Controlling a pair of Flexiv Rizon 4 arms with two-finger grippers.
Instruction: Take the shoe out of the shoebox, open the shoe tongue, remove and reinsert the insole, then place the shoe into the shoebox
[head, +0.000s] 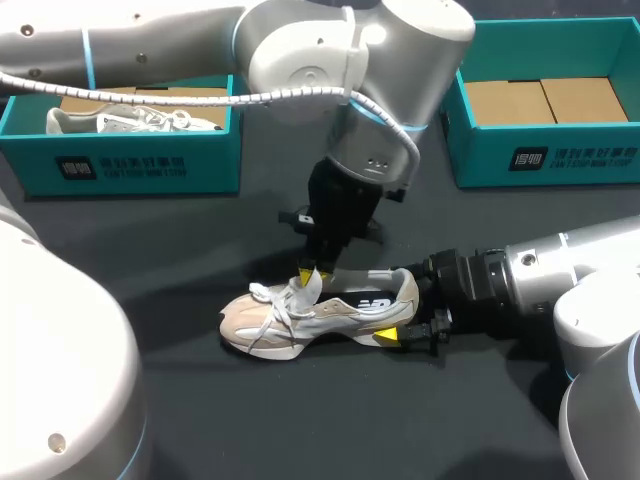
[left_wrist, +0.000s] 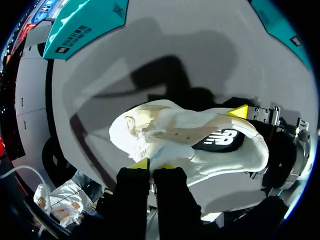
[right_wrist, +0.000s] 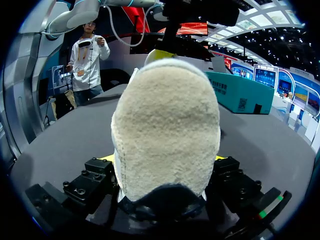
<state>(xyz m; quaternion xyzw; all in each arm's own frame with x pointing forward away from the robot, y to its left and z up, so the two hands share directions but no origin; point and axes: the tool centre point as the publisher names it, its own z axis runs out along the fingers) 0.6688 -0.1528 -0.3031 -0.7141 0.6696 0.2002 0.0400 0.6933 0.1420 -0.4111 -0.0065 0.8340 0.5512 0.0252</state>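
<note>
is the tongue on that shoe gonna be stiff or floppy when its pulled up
Probably floppy: the tongue looks thin and bends up between the left jaws. The shoe likely won't tip or slide, since the right jaws clamp its heel. The loose laces may drag along.

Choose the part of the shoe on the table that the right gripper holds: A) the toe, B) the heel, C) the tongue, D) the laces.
B: the right gripper has its yellow tips on both sides of the heel of the shoe, while the left gripper pinches it at the tongue.
</note>
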